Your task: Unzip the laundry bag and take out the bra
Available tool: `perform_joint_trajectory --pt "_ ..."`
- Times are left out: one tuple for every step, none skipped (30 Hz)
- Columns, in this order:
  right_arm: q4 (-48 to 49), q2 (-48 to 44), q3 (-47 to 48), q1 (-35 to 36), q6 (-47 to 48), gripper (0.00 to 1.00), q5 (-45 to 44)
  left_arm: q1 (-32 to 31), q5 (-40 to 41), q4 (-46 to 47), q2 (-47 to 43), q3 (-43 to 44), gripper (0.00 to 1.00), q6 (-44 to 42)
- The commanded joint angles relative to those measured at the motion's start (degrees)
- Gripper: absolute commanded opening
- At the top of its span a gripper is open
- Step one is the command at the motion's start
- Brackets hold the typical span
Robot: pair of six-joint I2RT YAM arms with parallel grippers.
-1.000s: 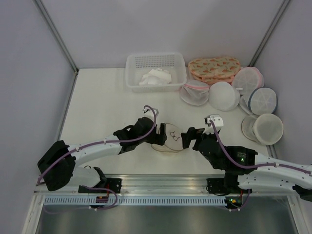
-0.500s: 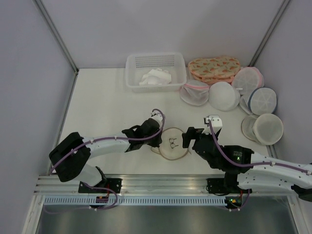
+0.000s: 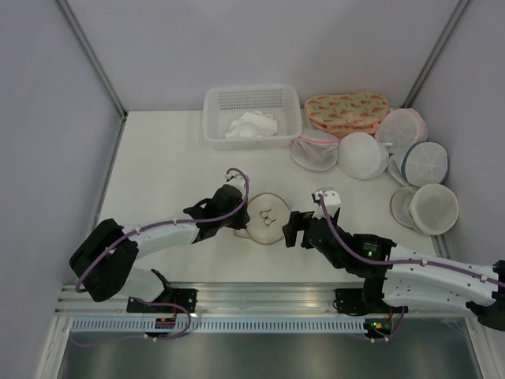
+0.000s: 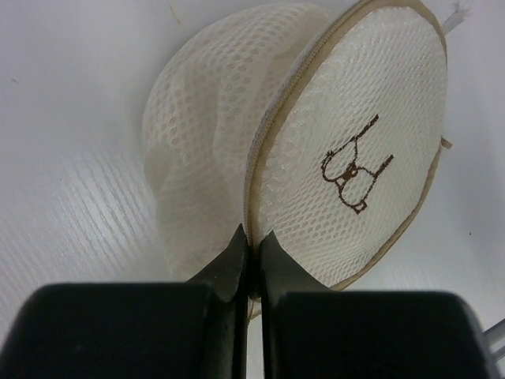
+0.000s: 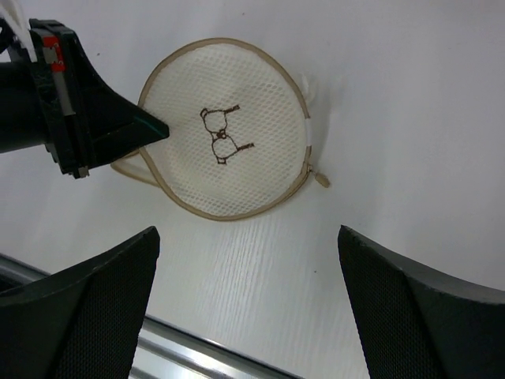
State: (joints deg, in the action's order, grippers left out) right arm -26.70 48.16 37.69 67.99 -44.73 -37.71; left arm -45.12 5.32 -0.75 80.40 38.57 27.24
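Observation:
The laundry bag (image 3: 267, 219) is a round cream mesh pouch with a tan rim and a brown printed mark, lying at the table's middle front. My left gripper (image 3: 241, 222) is shut on its left rim; in the left wrist view the fingertips (image 4: 254, 241) pinch the tan zip seam and the laundry bag (image 4: 355, 142) stands tilted up on edge. My right gripper (image 5: 246, 237) hangs open just right of and above the laundry bag (image 5: 229, 134), touching nothing. The small tan zip pull (image 5: 322, 179) lies at the bag's right edge. The bra is hidden.
A white perforated basket (image 3: 252, 103) with crumpled white fabric (image 3: 252, 126) stands at the back. A floral orange pouch (image 3: 346, 110) and several white dome pouches (image 3: 363, 155) crowd the back right. The metal rail (image 5: 79, 288) runs along the table's near edge.
My left gripper went from open to shut on the bag's rim and drew the bag a little left, tipping it up. The right arm followed leftward, still open.

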Motion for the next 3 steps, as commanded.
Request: perform_joint_trajectory --pt "5.77 2.11 0.19 -0.14 2.71 0.98 5.36 -0.14 -1.19 2.42 -1.3 -2.0 0.02 1.93" --pt "5.95 2.72 0.36 -0.22 2.89 0.98 5.54 -0.23 -1.1 2.42 -1.47 -2.09 0.02 2.02" --pt "6.13 2.99 0.54 -0.14 2.89 0.98 5.46 -0.23 -1.02 2.51 -1.82 -2.18 0.02 2.02"
